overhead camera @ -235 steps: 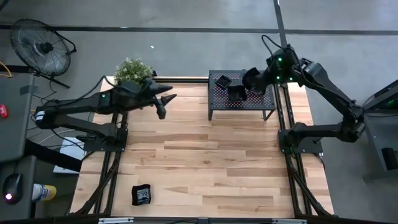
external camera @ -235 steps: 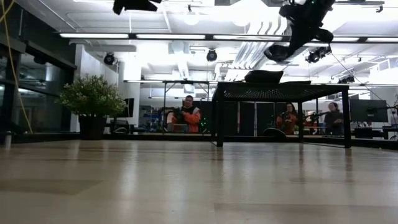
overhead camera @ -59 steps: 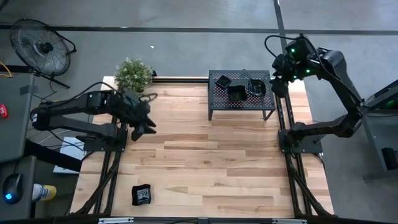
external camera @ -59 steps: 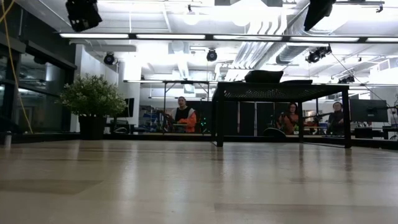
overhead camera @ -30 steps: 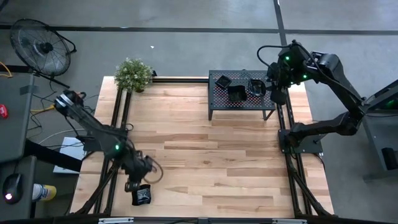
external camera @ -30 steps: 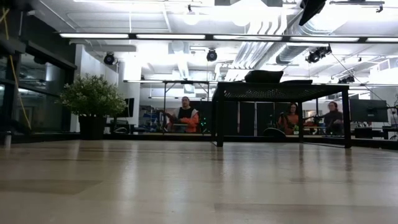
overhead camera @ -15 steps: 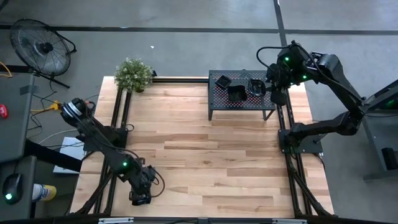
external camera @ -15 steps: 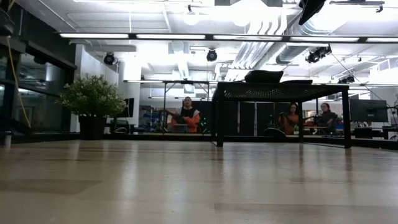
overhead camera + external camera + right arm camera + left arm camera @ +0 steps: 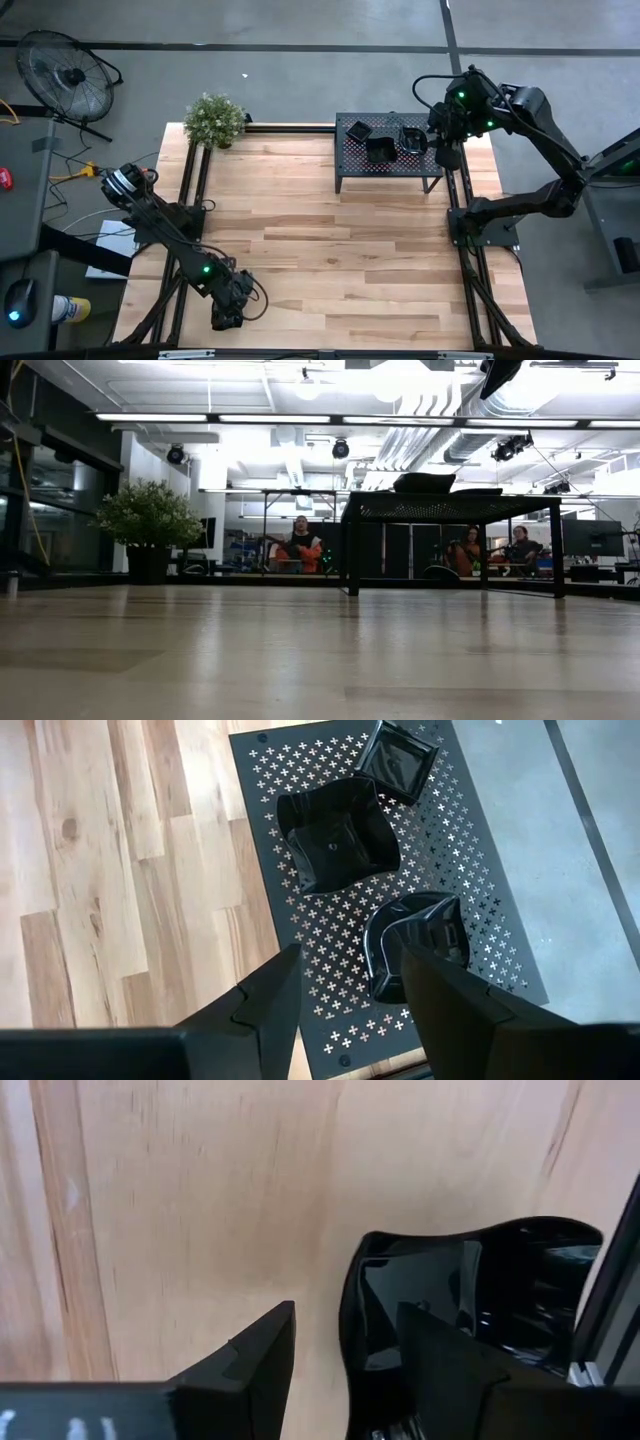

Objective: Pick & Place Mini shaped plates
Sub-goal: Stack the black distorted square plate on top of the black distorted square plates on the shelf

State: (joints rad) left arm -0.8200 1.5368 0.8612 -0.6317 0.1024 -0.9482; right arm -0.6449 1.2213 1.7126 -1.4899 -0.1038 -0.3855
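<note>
One black glossy mini plate [image 9: 480, 1305] with a wavy rim lies on the wooden table near its near left corner. My left gripper [image 9: 228, 318] [image 9: 345, 1340] points down over it, open. One finger stands outside the plate's rim and the other over its hollow. In the high view the gripper hides the plate. Three more mini plates rest on the black perforated rack [image 9: 350, 168]: a square one [image 9: 398, 758], a wavy one [image 9: 335, 835] and a rounded one [image 9: 415, 945]. My right gripper [image 9: 350, 970] [image 9: 446, 150] hangs open high above the rack's right end.
A potted plant [image 9: 215, 118] stands at the table's far left corner. A dark frame rail [image 9: 622, 1310] runs close beside the plate on the table. The low view shows the rack [image 9: 450, 505] and, behind it, several people in the room.
My left gripper has gone toward the table's near edge and down, coming over the plate at the near left corner. Its fingers keep the same gap. The plate lies where it was.
</note>
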